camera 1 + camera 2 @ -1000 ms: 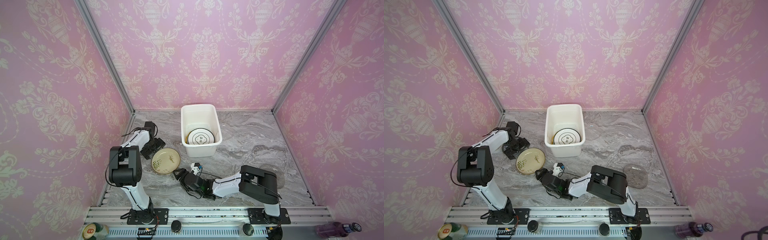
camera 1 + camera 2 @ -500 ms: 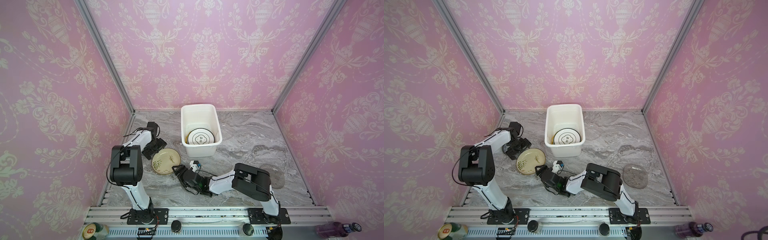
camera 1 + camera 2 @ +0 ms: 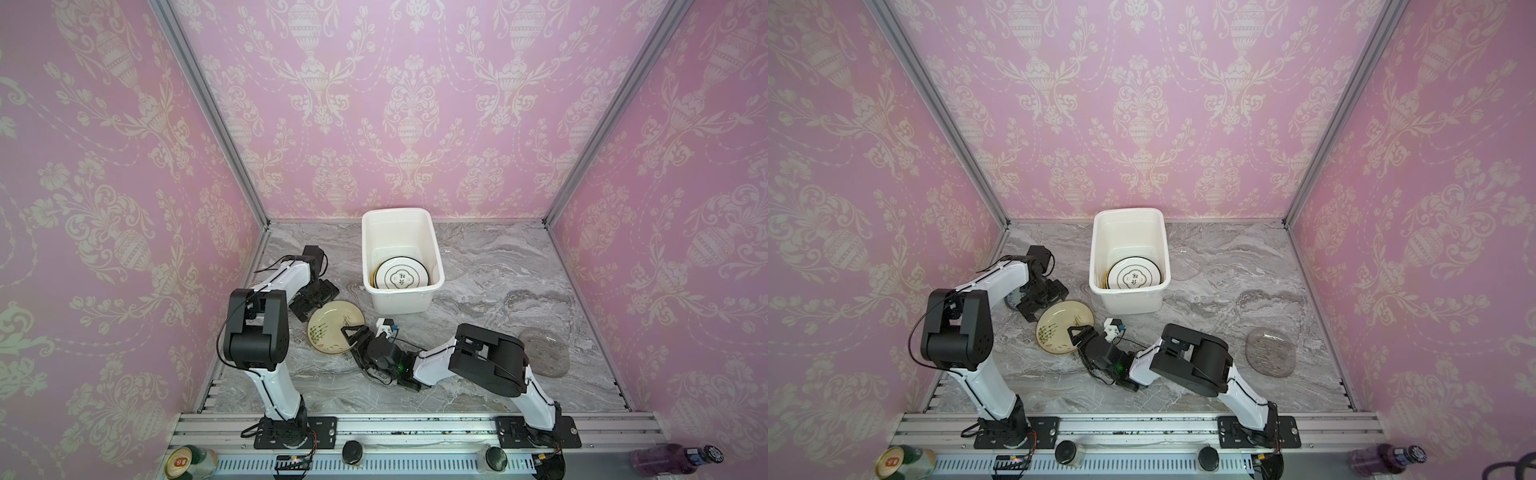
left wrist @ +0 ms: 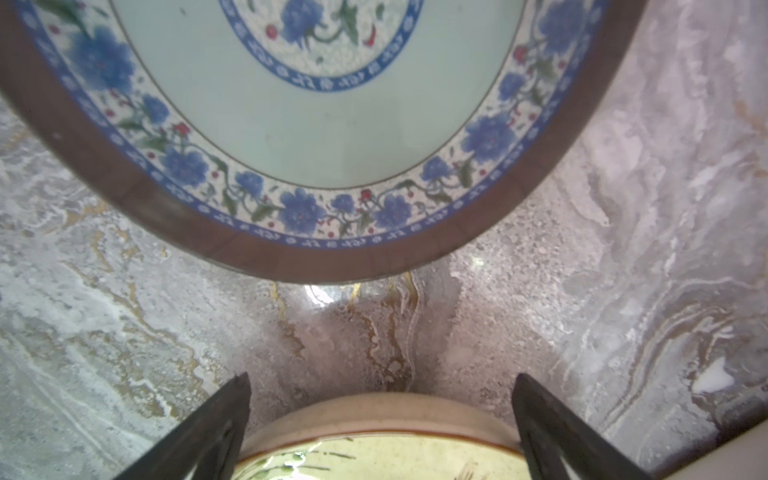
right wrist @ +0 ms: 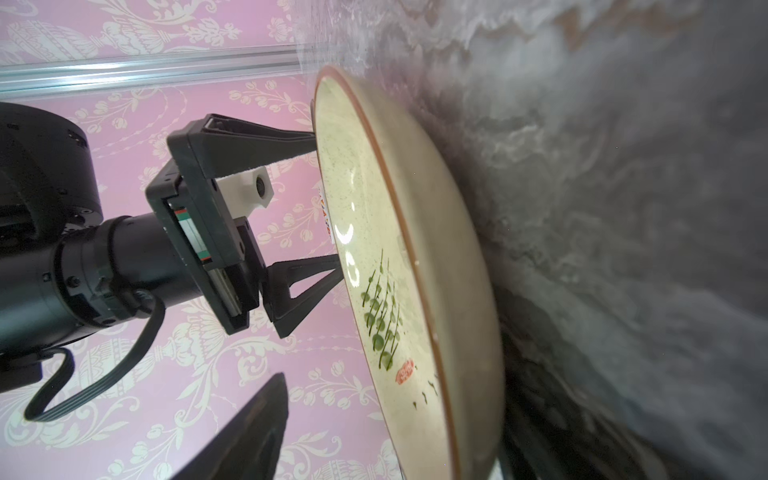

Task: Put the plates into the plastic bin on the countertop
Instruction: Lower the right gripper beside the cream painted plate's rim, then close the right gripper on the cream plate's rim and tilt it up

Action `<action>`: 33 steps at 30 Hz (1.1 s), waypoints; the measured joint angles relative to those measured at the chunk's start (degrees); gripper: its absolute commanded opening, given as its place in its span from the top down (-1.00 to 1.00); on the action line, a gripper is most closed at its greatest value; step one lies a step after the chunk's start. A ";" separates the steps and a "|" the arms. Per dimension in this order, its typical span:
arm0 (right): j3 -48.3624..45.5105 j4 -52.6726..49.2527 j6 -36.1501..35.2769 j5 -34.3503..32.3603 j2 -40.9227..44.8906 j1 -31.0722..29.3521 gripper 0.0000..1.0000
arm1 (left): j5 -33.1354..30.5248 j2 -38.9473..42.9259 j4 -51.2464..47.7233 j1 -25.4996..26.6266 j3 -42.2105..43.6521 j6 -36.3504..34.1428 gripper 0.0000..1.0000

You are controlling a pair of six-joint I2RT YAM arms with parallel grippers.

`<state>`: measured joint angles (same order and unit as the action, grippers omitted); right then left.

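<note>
You'll likely find the cream plate (image 3: 336, 328) stiff, slick and breakable: take its raised rim. Left pincer (image 4: 381, 378) stands spread at its edge; right pincer (image 3: 351, 340) gapes, clamping nothing.

The worktop (image 3: 478, 291) is a grey marble-patterned surface, smooth with a soft sheen, and the bin (image 3: 399, 301) on it is smooth white plastic with a faint gloss. The cream plate (image 3: 328, 324) just near-left of the bin is glossy, speckled glazed ceramic. The blue-patterned plate (image 4: 316, 137) is glazed too, with a plain brown edge band. The glass plate (image 3: 544, 353) at the near right is clear grey and dimpled, and the fingers (image 5: 249, 145) are matt black plastic.
</note>
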<state>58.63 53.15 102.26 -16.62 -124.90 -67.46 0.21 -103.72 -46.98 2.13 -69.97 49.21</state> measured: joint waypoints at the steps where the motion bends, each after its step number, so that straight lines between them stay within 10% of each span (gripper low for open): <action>1: 0.17 0.15 0.00 0.26 -0.15 0.09 -0.51 | -0.31 0.00 0.00 0.22 0.00 0.00 -0.99; 33: 0.74 1.14 -6.45 4.42 -1.64 0.63 -0.13 | -2.54 4.00 2.89 1.38 5.42 1.33 -0.99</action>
<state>59.37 54.28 95.81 -12.21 -126.54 -66.83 -2.33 -99.72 -44.10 3.51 -64.55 50.54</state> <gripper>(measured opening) 0.551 0.994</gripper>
